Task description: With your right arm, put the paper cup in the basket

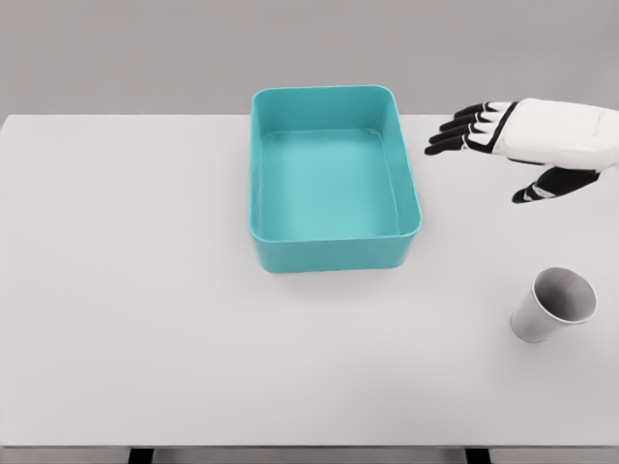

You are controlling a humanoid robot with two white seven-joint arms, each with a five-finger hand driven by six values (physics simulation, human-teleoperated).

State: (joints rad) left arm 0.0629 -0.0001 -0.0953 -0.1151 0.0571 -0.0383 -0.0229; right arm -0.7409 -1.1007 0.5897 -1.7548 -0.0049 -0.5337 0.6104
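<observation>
A grey-white paper cup stands upright near the table's right edge, toward the front. The teal basket sits at the table's middle back, with nothing inside it. My right hand hovers at the right, beyond the cup and just right of the basket's far corner. Its black fingers stretch out toward the left and its thumb hangs lower; it holds nothing. The cup is well apart from the hand, closer to me. My left arm does not show.
The white table spans the whole view, with its front edge along the bottom. A grey wall lies behind it.
</observation>
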